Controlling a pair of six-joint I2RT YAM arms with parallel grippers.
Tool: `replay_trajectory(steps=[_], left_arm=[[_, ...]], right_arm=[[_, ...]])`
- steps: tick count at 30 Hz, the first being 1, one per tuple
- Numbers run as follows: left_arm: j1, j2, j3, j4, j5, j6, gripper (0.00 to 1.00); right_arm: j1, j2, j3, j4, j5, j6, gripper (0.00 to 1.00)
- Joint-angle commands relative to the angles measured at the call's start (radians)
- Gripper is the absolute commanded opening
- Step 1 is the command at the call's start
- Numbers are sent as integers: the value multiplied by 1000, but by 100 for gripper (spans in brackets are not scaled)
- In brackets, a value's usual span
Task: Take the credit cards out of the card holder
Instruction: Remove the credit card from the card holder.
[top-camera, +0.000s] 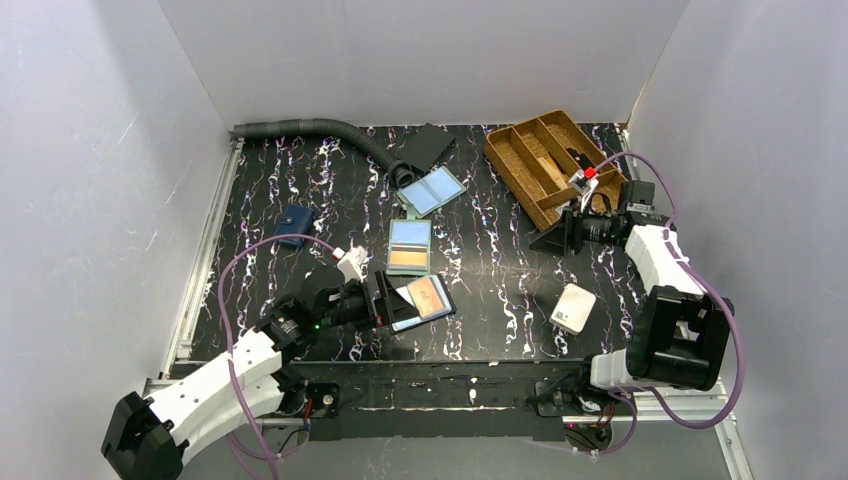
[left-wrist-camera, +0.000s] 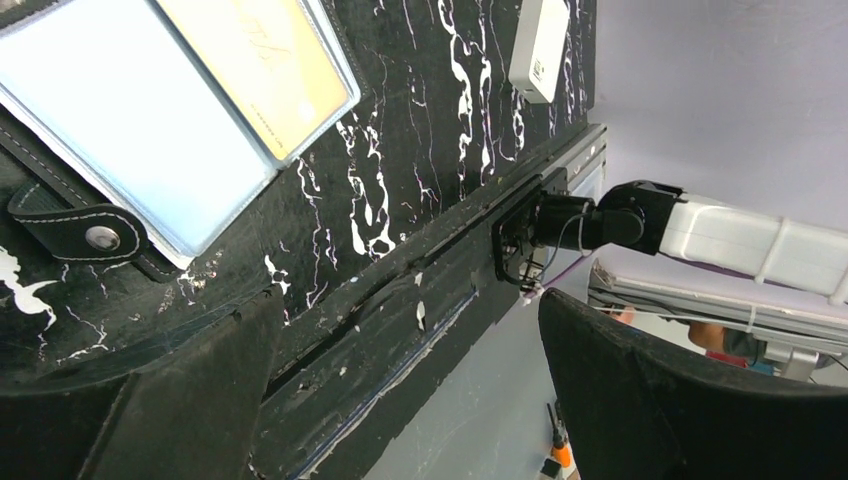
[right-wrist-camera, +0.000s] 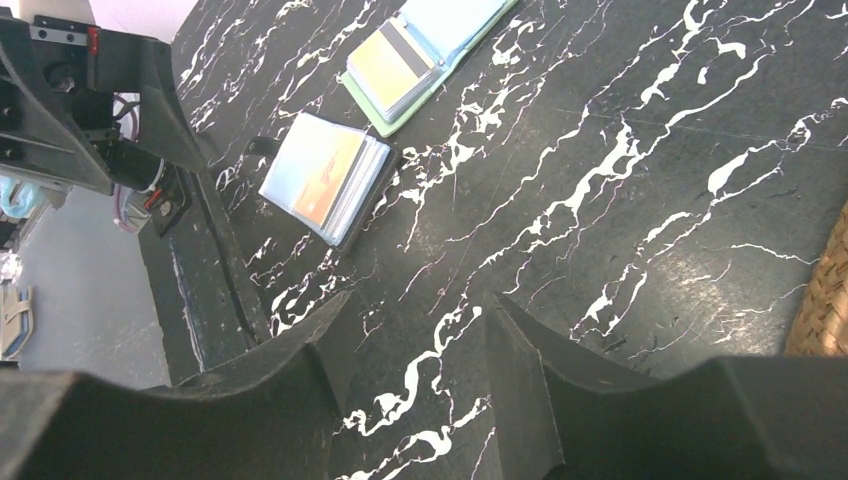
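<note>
The grey-green card holder (top-camera: 410, 247) lies open and flat mid-table. Its far pocket is an empty pale blue sleeve and an orange card (top-camera: 409, 259) fills its near pocket. It also shows in the right wrist view (right-wrist-camera: 372, 100) at the top. No black-grey card is visible. My left gripper (top-camera: 383, 300) is open and empty near the front edge, well short of the card holder. It is beside a black bifold (top-camera: 424, 303) holding an orange card. In the left wrist view my left gripper (left-wrist-camera: 408, 300) has its jaws wide apart. My right gripper (top-camera: 553, 238) (right-wrist-camera: 415, 310) is open and empty, right of the card holder.
A bifold with two pale blue panels (top-camera: 432, 190) lies behind the card holder. A small navy wallet (top-camera: 293, 224) is at the left, a white box (top-camera: 573, 308) at the front right, a wicker tray (top-camera: 553, 165) at the back right and a grey hose (top-camera: 320, 130) along the back.
</note>
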Motion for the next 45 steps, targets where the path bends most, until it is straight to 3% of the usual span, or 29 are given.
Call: replay_trajectory(steps=[1, 12, 31, 45], left_arm=[[-25, 20, 48, -17, -73, 5, 98], [-51, 43, 11, 82, -101, -13, 98], [-67, 39, 38, 88, -129, -17, 98], [-88, 124, 54, 91, -197, -57, 94]], right_arm=[[6, -43, -19, 65, -60, 19, 58], [37, -49, -51, 102, -28, 31, 59], [49, -35, -77, 125, -48, 29, 60], [257, -21, -119, 235, 88, 132, 54]])
